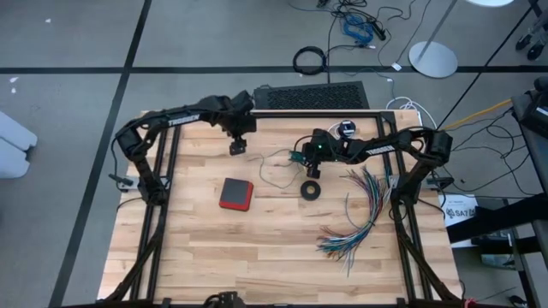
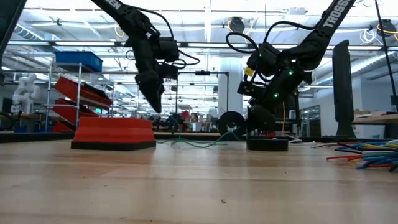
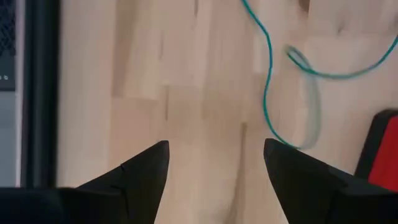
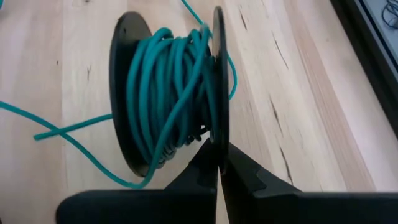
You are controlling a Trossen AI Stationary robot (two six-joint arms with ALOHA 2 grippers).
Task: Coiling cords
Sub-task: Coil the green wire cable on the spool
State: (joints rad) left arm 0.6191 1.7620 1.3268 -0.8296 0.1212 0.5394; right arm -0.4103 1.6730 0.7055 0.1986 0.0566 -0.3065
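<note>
The right gripper (image 4: 219, 163) pinched the rim of a black plastic spool (image 4: 168, 93) wound with thin teal-green cord (image 4: 165, 81) above mid-table. The left gripper (image 3: 214, 168) hung wide open, empty. Loose windings risked slipping off if the spool tilted.

We're looking at a grey floor (image 1: 68, 51) crossed by dark lines, with loose cables (image 1: 360, 21) at the top of the high view and a round white lamp base (image 1: 432, 57) at upper right. In the low view, shelves (image 2: 74, 93) stand at the left and bright ceiling lights (image 2: 205, 25) run across the top.
</note>
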